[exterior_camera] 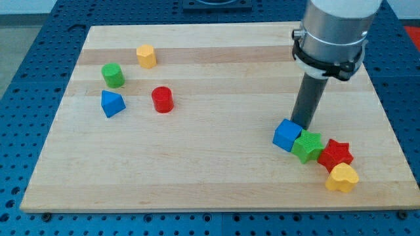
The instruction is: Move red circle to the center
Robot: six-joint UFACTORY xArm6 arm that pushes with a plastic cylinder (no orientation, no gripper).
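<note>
Occlusion first: you could not quite see my tip [301, 124], because its very end sat behind the top edge of the blue cube [287, 135], so whether it touched that cube was hard to tell. The arm's upper body was cut off by the view's top. You had eight blocks on the wooden surface [216, 177]: two red, two blue, two green, two yellow. Beside the blue cube, running toward the view's lower right, lay a green star [308, 145], a red star [336, 154] and a yellow heart [342, 177], each touching the next. The rod carried no fingers, so it held nothing. The red circle [162, 99] stood well apart from the blue cube, toward the view's left, with a blue wedge-like block [112, 103], a green cylinder [113, 75] and a yellow block [146, 56] near it.
</note>
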